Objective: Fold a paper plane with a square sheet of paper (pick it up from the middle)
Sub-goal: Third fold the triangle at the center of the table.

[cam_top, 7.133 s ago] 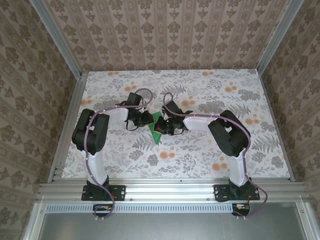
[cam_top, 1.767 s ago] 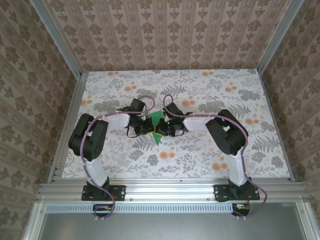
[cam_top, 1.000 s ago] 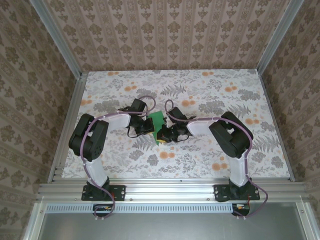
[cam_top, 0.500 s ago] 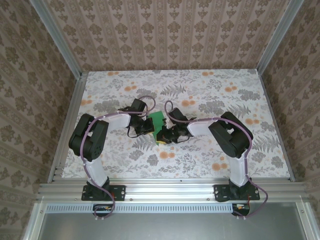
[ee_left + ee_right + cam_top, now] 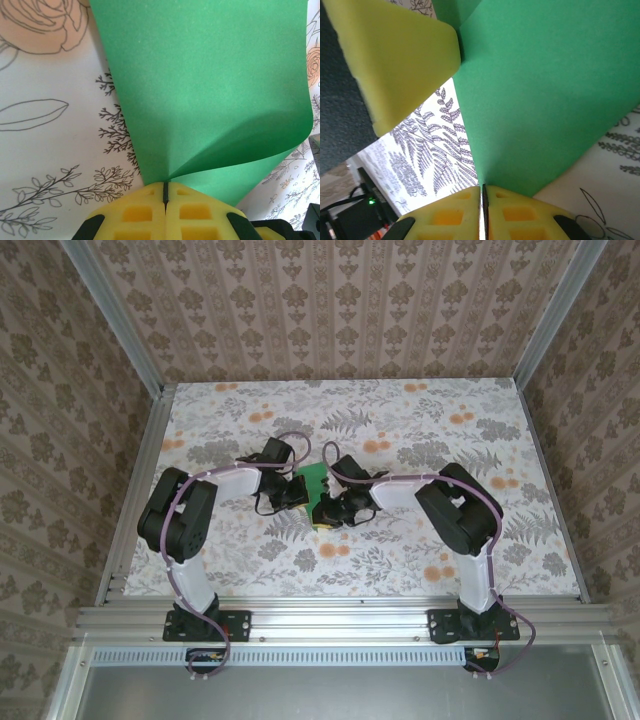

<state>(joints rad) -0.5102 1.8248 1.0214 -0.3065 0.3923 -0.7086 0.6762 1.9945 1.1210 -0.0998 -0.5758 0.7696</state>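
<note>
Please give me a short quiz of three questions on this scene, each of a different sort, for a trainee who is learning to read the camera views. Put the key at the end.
1. True or false: the left gripper has its fingers shut on the green sheet of paper.
2. What does the right gripper hold? A: nothing. B: the same green sheet of paper. C: a cable.
3. Fill in the missing word: the tabletop under the paper has a ___ pattern.

Key: 1 true; 2 A; 3 floral.
</note>
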